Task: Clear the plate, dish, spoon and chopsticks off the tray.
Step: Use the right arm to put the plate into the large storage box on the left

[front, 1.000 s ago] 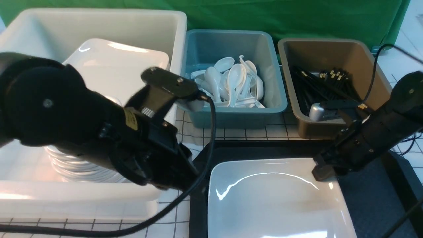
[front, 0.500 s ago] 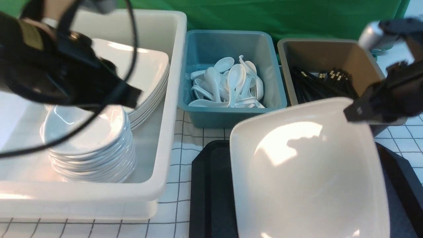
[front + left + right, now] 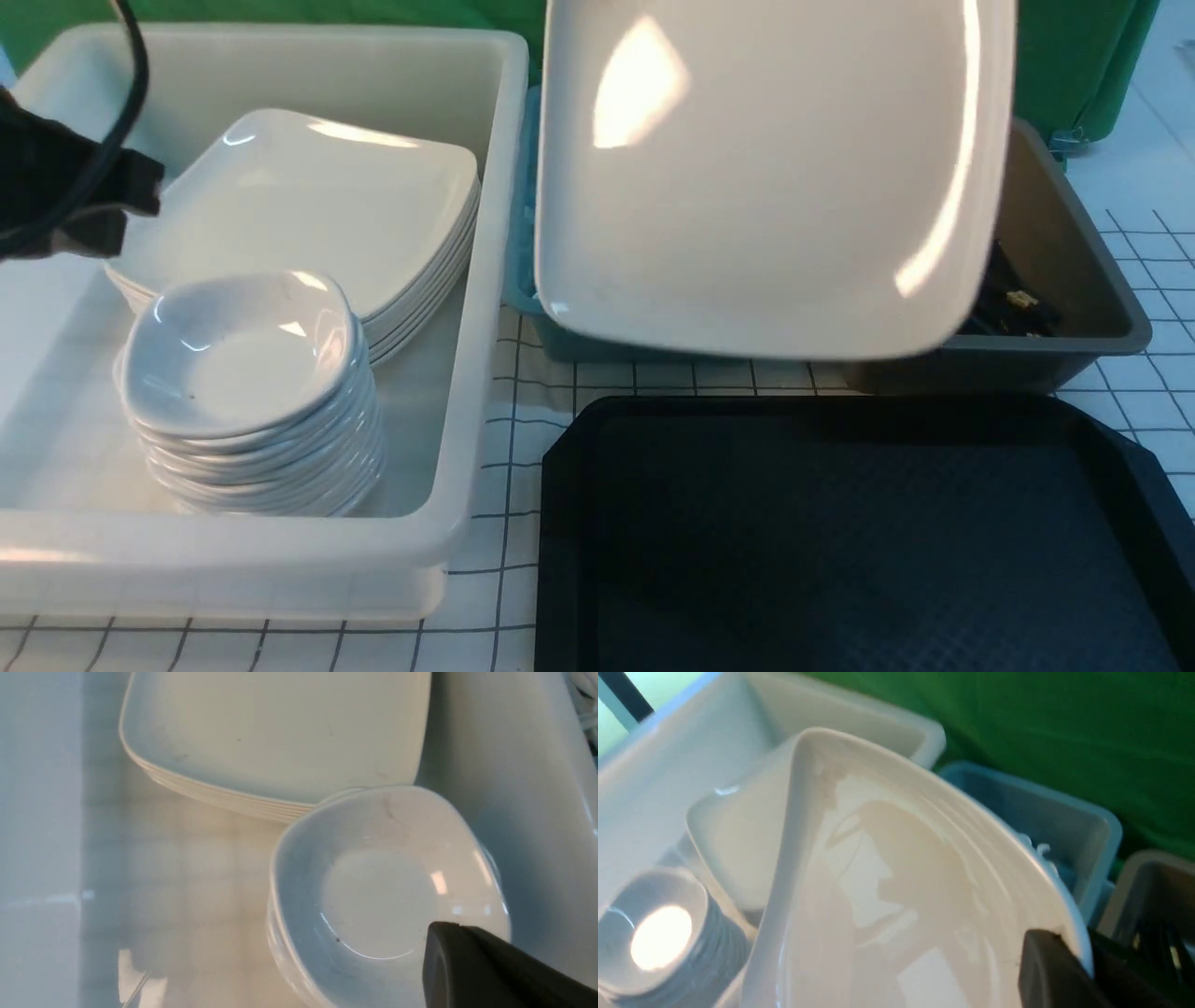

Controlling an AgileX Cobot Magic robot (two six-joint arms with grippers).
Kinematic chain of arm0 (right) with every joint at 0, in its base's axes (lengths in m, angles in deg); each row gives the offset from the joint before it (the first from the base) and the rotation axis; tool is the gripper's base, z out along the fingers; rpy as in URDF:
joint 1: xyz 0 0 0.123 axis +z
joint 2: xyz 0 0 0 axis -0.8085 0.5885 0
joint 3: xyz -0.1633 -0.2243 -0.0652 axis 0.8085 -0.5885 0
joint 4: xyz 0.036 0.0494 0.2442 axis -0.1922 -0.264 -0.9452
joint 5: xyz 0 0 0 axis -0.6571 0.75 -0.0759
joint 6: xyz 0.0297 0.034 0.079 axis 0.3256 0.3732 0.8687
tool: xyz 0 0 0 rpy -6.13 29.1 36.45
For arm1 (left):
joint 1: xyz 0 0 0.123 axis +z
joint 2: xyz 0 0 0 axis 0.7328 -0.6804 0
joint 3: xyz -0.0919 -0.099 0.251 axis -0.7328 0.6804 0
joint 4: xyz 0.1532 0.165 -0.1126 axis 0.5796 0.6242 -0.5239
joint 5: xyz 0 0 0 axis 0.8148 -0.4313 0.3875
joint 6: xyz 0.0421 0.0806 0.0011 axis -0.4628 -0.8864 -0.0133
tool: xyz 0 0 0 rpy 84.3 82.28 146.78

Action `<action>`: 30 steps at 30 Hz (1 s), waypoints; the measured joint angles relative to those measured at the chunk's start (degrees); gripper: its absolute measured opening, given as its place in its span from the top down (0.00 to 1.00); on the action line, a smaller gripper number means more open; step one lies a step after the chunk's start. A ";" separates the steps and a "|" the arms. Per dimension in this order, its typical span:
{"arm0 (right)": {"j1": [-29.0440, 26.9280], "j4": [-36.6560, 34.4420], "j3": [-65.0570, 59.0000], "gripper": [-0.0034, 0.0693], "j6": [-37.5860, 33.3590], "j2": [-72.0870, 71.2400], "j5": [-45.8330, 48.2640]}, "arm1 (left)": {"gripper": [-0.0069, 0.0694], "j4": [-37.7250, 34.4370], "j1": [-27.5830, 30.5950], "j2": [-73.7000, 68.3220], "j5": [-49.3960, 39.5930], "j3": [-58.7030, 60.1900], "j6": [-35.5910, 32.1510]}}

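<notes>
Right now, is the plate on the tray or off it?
Off. The plate hangs in the air, tilted, its rim pinched by the right gripper; the tray bears nothing where visible.

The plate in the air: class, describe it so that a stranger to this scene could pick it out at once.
Start at the black tray in front. Up beyond it hangs a large white square plate. Unlike the stacked plates in the white bin, it is tilted and rests on nothing.
</notes>
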 joint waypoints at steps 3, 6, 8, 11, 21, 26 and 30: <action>0.24 -7.62 7.74 0.91 -0.11 6.88 -1.26 | 0.91 -1.16 3.29 0.00 0.22 0.00 -0.59; 1.92 -14.55 16.52 0.91 0.28 13.97 -3.38 | 0.91 -2.69 5.47 0.00 0.22 0.00 -1.08; 3.58 -16.32 21.46 0.91 2.13 18.49 -5.44 | 0.91 -3.74 6.37 0.00 0.22 0.00 -1.48; 6.23 -17.12 26.78 0.91 4.53 24.16 -8.97 | 0.91 -4.18 6.82 0.00 0.28 0.00 -1.79; 17.88 -16.54 31.58 0.91 7.23 37.60 -27.21 | 0.91 -2.15 6.94 0.47 0.93 0.00 -1.15; 22.93 -10.27 31.60 0.91 7.23 40.09 -35.85 | 0.91 0.35 8.02 2.62 1.07 0.00 -0.16; 25.04 -7.66 31.67 0.91 7.23 41.28 -39.63 | 0.91 0.47 10.28 4.05 1.43 -0.04 0.04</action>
